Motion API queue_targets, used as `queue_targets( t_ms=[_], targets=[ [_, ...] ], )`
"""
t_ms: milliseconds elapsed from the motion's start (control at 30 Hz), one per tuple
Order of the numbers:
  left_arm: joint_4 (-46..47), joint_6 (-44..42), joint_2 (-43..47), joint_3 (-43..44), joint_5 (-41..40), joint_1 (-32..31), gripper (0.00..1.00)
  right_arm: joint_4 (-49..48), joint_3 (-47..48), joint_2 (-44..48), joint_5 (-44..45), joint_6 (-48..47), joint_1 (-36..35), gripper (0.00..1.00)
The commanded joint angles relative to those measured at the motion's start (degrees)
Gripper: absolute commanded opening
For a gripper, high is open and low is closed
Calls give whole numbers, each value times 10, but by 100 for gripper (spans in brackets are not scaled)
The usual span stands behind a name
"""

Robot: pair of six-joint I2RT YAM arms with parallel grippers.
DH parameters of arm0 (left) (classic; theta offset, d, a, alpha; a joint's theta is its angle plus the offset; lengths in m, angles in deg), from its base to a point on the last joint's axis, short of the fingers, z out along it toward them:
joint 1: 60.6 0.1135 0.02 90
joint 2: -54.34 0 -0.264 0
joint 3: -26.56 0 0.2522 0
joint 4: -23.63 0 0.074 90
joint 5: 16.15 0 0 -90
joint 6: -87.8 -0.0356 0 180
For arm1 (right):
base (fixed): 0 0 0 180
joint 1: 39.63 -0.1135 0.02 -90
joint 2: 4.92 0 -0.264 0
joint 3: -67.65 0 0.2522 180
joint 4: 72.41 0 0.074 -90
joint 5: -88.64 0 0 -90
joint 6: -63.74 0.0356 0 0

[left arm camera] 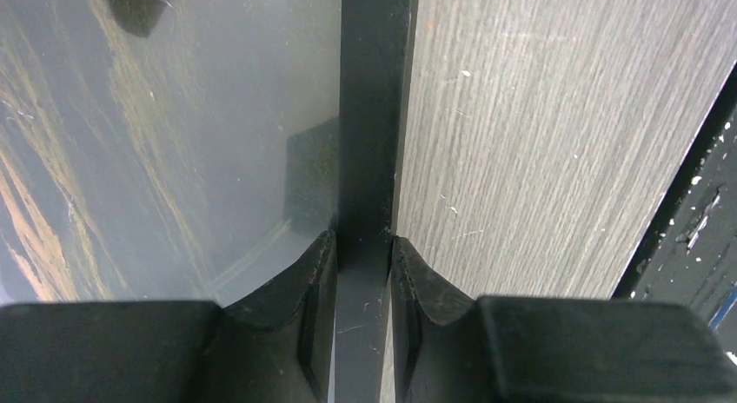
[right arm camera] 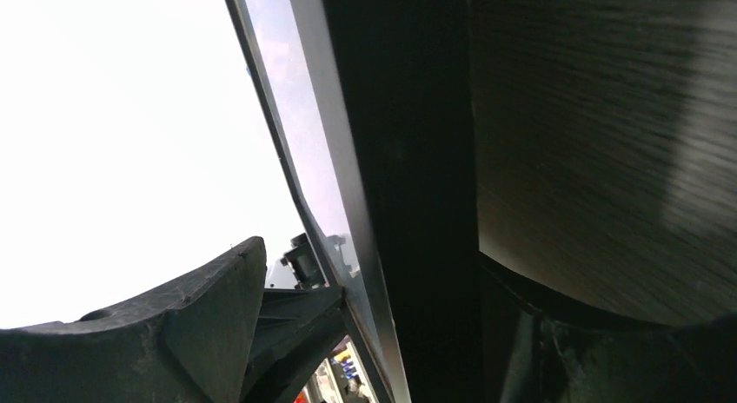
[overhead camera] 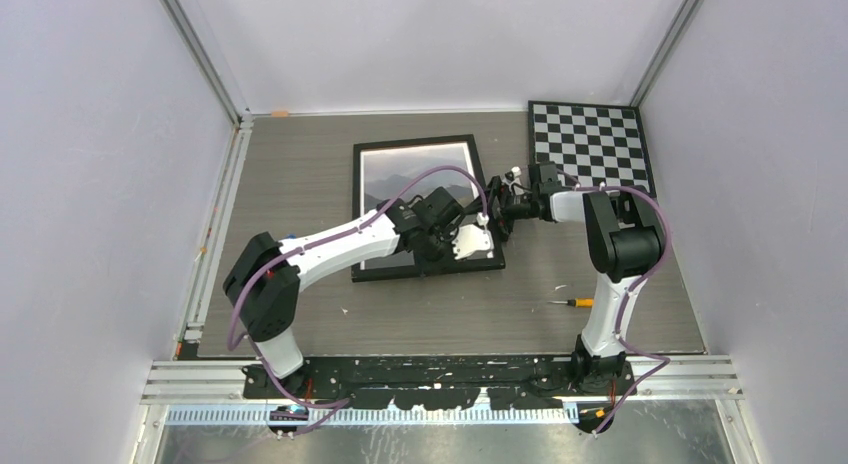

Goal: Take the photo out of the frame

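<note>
The frame lies face up in the middle of the table, black with a glossy front. The photo of grey mountains shows behind its glass. My left gripper is at the frame's near edge. In the left wrist view it is shut on the black frame rail, with the photo to the left. My right gripper is at the frame's right edge. In the right wrist view it stands open astride the rail, with a gap at the left finger.
A black-and-white checkered board lies at the back right, close behind the right arm. A small screwdriver with an orange handle lies near the right arm's base. Grey walls and metal rails close in the wood-grain table.
</note>
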Motion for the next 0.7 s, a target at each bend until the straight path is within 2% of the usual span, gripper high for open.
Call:
queue_targets(
  t_ms=[0,267,333,400,500,567,667],
  targets=[
    [62,37,35,29,-9,23,0,-48,-11,24,-38,47,3,80],
    [82,48,29,28,-10,29,0,-35,-54,70,-43,43,9,80],
    [85,51,29,27,-1,30,0,-34,-59,77,-42,42,9,77],
    [85,53,30,25,10,30,0,-36,-60,83,-40,48,9,72],
    [81,57,29,24,9,30,0,-35,-58,95,-39,58,10,57],
    [72,60,29,30,4,30,8,-22,-53,107,-38,59,11,44],
    [62,72,37,36,6,36,32,32,-44,129,-31,41,21,28]
  ],
)
